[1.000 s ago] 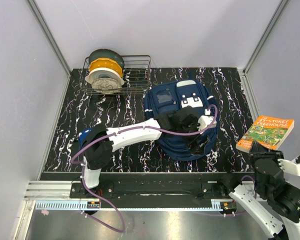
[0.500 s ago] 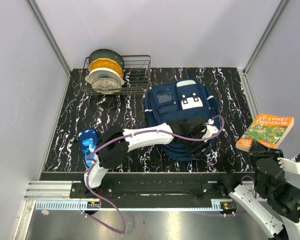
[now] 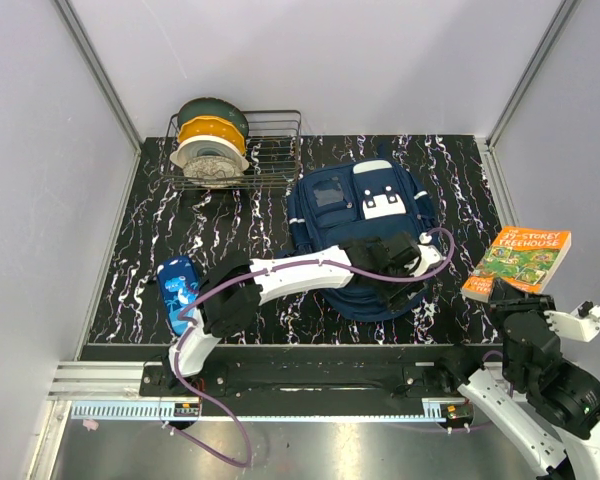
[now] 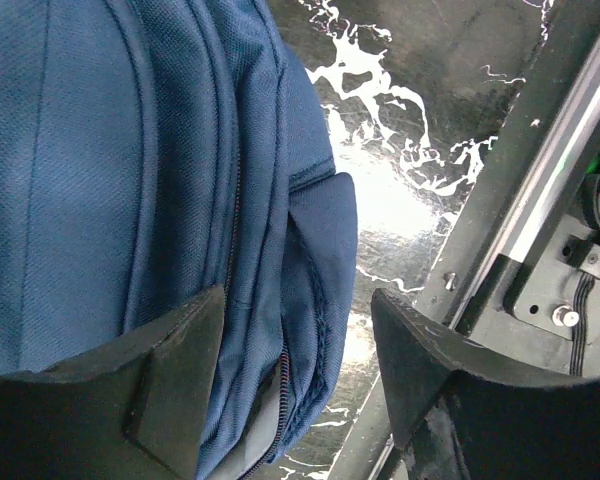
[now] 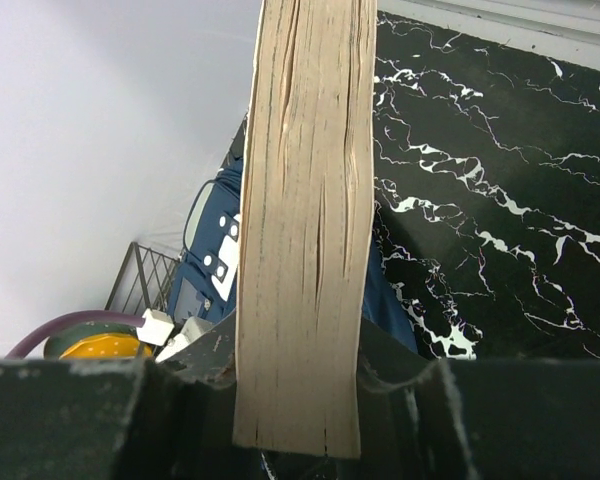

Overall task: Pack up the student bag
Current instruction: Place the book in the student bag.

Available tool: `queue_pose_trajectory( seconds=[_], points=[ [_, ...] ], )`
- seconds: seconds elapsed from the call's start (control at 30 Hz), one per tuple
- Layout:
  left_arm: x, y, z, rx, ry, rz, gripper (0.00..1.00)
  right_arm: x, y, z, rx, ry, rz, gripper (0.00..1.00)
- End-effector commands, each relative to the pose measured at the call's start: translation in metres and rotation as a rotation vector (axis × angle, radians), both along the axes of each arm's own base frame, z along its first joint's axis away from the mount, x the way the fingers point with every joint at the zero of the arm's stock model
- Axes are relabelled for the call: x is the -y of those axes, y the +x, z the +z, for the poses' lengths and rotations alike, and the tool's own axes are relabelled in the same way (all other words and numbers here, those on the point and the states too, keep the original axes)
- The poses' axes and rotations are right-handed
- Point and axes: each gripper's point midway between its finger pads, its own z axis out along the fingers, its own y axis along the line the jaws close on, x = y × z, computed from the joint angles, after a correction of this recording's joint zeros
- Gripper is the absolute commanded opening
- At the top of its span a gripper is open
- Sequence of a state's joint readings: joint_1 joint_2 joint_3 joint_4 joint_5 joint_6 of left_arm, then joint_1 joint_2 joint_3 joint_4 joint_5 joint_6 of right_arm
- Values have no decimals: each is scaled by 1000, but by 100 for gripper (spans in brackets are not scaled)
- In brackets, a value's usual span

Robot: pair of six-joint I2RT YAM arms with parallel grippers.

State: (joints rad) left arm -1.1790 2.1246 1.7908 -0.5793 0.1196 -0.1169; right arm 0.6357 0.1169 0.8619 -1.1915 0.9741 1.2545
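The student bag (image 3: 352,205) lies flat on the black marbled tabletop (image 3: 220,250). The left hand (image 4: 300,365) sits over the bag's near edge, fingers partly open and holding nothing. Right of the bag, the right hand (image 5: 298,400) clamps a paperback book (image 3: 521,258).

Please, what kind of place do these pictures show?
Probably a robot test cell in a laboratory: plain pale panel walls enclose a black marble-patterned tabletop, two white arms are bolted to its near rail, with props: a navy blue fabric backpack and a colourful paperback book.
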Motion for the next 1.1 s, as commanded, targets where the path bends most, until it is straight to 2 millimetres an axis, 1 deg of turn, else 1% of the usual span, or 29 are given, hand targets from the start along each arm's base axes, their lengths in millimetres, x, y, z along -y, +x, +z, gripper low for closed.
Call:
queue_pose_trajectory(
  seconds=[0.0,0.03,0.1,0.17,0.2,0.27,0.3,0.43,0.47,0.53,0.6,0.67,0.77,0.8,0.83,0.9,0.93,0.97,1.07],
  points=[
    [2,27,32,132,-42,54,65,-2,7,17,85,59,-18,1],
    [2,27,36,140,-50,56,65,-2,7,16,86,62,-17,2],
    [1,33,37,173,-61,69,66,-4,8,15,80,60,-14,2],
    [1,33,34,177,-52,62,66,-4,8,14,84,66,-14,3],
    [1,34,26,174,-34,56,64,-4,8,14,85,69,-13,3],
    [0,34,21,169,-14,55,58,-5,8,13,83,69,-10,3],
    [0,35,16,170,-2,60,54,-5,8,13,81,67,-8,4],
    [-4,37,2,177,31,64,49,-5,9,13,83,69,-10,5],
    [-4,36,-2,174,36,58,49,-6,9,12,82,68,-9,5],
    [-2,35,-3,169,34,50,52,-6,9,12,83,71,-6,6],
    [-1,32,-4,156,28,39,59,-6,9,11,86,73,-6,6],
    [0,30,-2,147,15,33,61,-7,9,11,86,75,-1,6],
    [-2,32,-9,151,28,51,62,-7,9,10,88,79,0,7],
    [-3,33,-11,155,37,59,61,-8,9,9,88,80,1,7],
    [-4,35,-15,158,47,68,57,-7,9,9,88,80,0,8],
    [-5,38,-18,170,60,77,54,-7,9,9,91,83,1,8],
    [-6,39,-24,172,78,83,50,-7,8,9,94,85,1,9],
    [-7,42,-26,183,90,95,48,-7,8,9,93,84,1,9],
    [-9,43,-32,182,106,99,43,-7,9,9,91,81,1,10]
  ],
)
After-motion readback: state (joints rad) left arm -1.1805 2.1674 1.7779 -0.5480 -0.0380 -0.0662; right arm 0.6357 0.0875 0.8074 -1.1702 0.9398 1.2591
